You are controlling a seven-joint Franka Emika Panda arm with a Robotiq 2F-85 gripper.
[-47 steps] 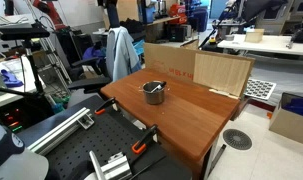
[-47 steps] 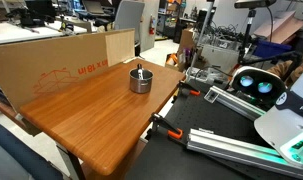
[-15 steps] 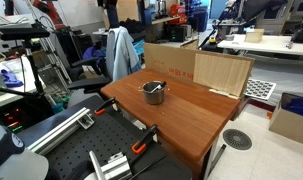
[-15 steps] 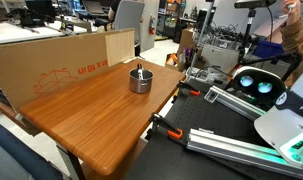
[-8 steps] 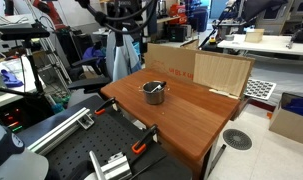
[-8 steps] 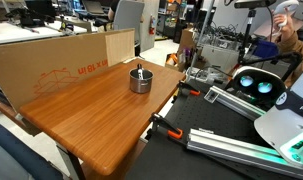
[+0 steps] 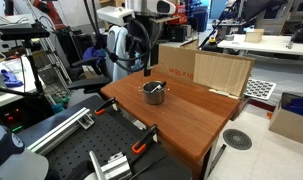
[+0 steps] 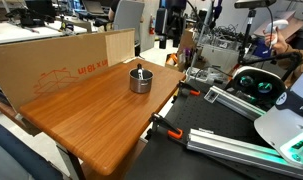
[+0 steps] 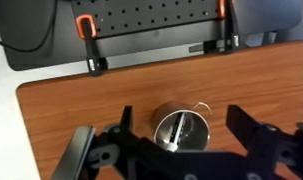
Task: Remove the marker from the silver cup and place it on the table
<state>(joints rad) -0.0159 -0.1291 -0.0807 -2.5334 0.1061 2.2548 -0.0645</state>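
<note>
While the gripper (image 9: pixel 181 126) hangs wide open, the marker (image 8: pixel 139 69) plainly shows inside the silver cup (image 8: pixel 140 83).

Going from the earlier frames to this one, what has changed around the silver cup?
The arm has swung into view and brought its gripper to hang above the silver cup; three seconds ago no arm was over the table. In the wrist view the jaws stand open, holding nothing. The marker is still in the cup, and the cup has not shifted.
</note>
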